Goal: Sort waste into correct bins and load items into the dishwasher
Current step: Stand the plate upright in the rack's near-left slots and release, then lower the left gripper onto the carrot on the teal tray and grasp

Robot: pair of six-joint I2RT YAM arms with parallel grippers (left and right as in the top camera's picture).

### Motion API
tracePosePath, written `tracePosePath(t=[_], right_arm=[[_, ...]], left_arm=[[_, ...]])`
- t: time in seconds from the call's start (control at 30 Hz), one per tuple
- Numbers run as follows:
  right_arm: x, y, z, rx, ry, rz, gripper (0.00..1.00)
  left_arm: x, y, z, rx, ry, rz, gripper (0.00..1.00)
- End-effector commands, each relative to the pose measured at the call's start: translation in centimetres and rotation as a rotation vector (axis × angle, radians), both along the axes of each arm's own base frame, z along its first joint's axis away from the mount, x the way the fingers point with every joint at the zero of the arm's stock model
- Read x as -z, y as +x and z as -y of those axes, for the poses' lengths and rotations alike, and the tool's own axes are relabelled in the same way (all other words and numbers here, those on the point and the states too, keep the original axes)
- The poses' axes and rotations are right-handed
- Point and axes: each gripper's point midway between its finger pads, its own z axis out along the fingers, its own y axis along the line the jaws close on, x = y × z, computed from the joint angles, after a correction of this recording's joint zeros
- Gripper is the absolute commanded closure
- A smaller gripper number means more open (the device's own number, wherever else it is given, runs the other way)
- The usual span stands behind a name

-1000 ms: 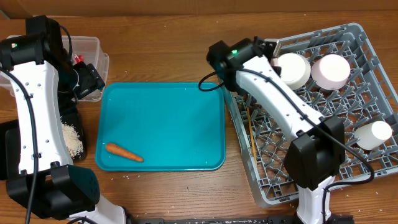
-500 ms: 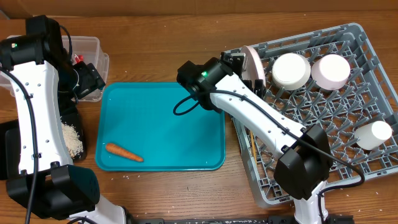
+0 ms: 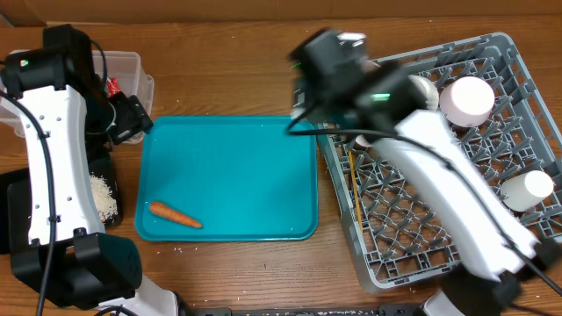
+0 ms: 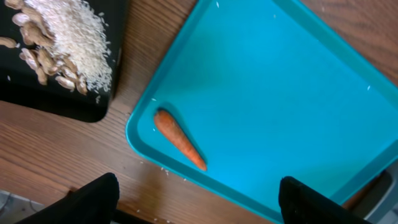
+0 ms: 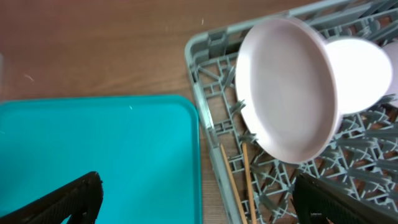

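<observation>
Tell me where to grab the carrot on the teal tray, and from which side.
Grip the carrot across its thicker half, coming straight down from above. It lies flat on the teal tray, close to the rim, so a sideways approach looks blocked, and the tapered tip would likely slip.

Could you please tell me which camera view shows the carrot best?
The left wrist view: the carrot lies large and sharp near the rim of the teal tray. The overhead view shows it whole but small. The right wrist view shows only a bare part of the tray, no carrot.
</observation>
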Motion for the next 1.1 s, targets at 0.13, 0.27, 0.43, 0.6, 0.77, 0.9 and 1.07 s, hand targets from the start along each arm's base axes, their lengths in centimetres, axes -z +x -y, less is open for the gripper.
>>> tracePosePath(t=[0.13,0.27,0.43,0.6,0.77,0.9,1.07], right_arm=[[-1.9,-0.2,10.4,0.194,0.111,-0.077,0.00],[-0.6,-1.1,16.8,0.338,0.113,-0.174,0.00],[0.9,-1.9,21.1,0.364,0.105,-0.262,0.00],[2.8,-2.6,23.3,0.379,0.101,-0.326,0.00],[4.0,-2.9,24.3,0.411,0.106,-0.356,0.00],[4.1,-2.9,24.5,0.417,0.107,-0.353,0.00],[4.1,-2.9,24.5,0.417,0.107,-0.353,0.00]], left_arm=[[1.0,-1.4,3.0,0.029,0.021,-0.088,0.13],[2.8,-2.6,4.7,0.060,0.014,-0.162,0.13],[6.0,-4.7,6.2,0.079,0.013,-0.276,0.12],[8.5,-7.2,6.5,0.058,0.015,-0.385,0.12],[10.7,-8.5,5.5,-0.016,0.076,-0.425,0.08],[13.1,-8.2,5.7,-0.054,0.071,-0.397,0.08],[16.4,-7.0,5.5,-0.116,0.082,-0.310,0.10]])
